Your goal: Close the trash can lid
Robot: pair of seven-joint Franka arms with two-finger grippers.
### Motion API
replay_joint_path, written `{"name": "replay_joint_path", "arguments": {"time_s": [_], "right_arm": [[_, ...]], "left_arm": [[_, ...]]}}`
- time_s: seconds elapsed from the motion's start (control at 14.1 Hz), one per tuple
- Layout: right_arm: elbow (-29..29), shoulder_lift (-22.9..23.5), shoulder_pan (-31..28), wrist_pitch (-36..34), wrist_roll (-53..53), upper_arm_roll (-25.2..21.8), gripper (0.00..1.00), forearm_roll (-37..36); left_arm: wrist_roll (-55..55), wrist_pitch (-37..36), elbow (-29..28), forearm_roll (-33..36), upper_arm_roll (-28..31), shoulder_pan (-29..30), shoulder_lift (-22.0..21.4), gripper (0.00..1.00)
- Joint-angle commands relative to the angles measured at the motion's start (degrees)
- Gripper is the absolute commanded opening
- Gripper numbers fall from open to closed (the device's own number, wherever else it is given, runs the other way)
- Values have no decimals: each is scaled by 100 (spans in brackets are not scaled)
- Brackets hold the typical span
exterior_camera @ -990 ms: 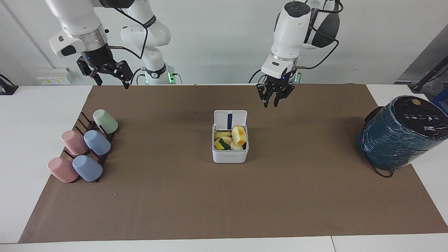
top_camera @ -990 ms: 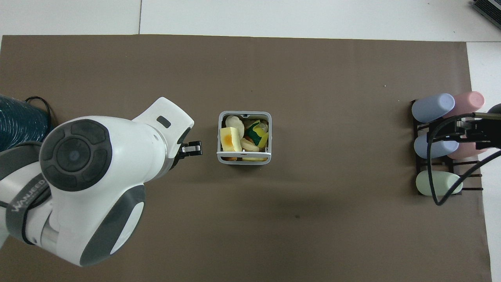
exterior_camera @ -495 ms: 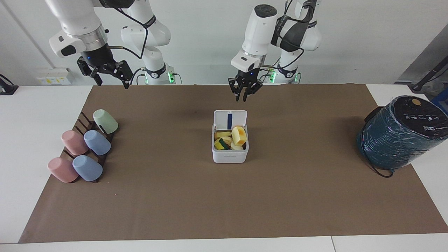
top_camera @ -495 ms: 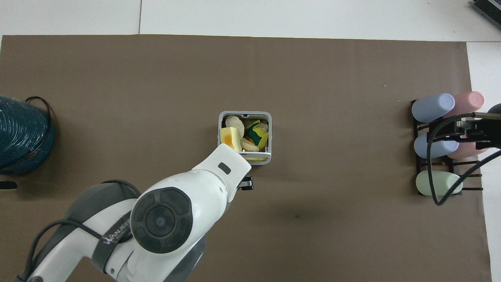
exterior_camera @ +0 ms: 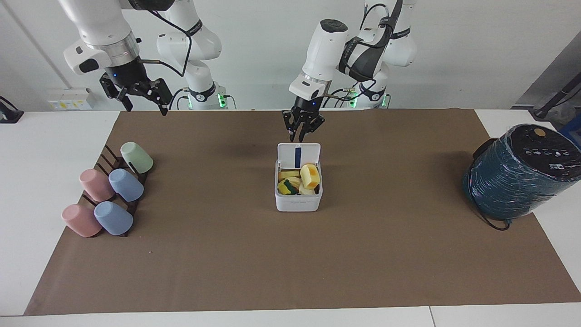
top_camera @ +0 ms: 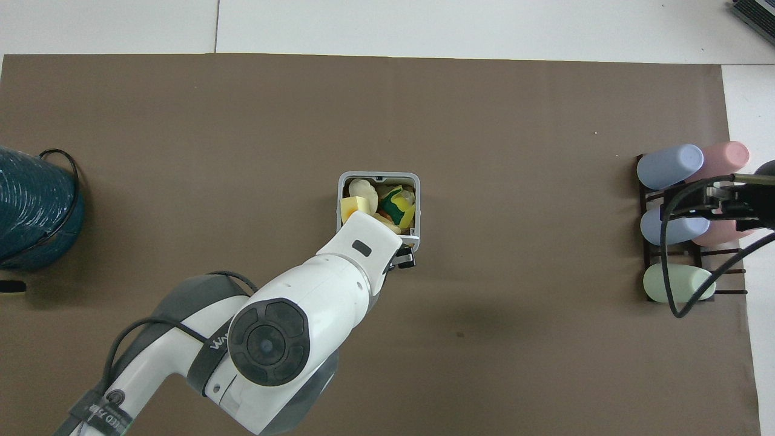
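The small white trash can (exterior_camera: 298, 201) stands mid-table on the brown mat, filled with yellow and green scraps; its rim shows in the overhead view (top_camera: 378, 177). Its lid (exterior_camera: 298, 155) stands upright and open on the side nearer the robots, blue strip facing away from them. My left gripper (exterior_camera: 300, 136) hangs just above the lid's top edge; I cannot tell if it touches. In the overhead view the left arm covers most of the lid, and the gripper (top_camera: 404, 260) shows at the can's near edge. My right gripper (exterior_camera: 141, 101) waits open, raised over the cup rack.
A large teal-wrapped cylinder (exterior_camera: 517, 175) lies at the left arm's end of the table, also in the overhead view (top_camera: 33, 209). A dark rack with several pastel cups (exterior_camera: 109, 193) sits at the right arm's end, seen from above too (top_camera: 681, 224).
My left gripper has swung from the left arm's side of the can to just above the upright lid and come lower. The lid, the can and the right arm have not moved.
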Motion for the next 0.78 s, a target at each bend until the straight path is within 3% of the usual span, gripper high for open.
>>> {"name": "replay_joint_path", "arguments": {"time_s": [0.0, 0.71], "right_arm": [[-18, -52, -2, -55, -101, -9, 100, 23], [-18, -52, -10, -55, -101, -9, 100, 23]], "left_arm": [[-52, 567, 17, -53, 8, 127, 287, 19], [-34, 1279, 351, -53, 8, 435, 1017, 10]]}}
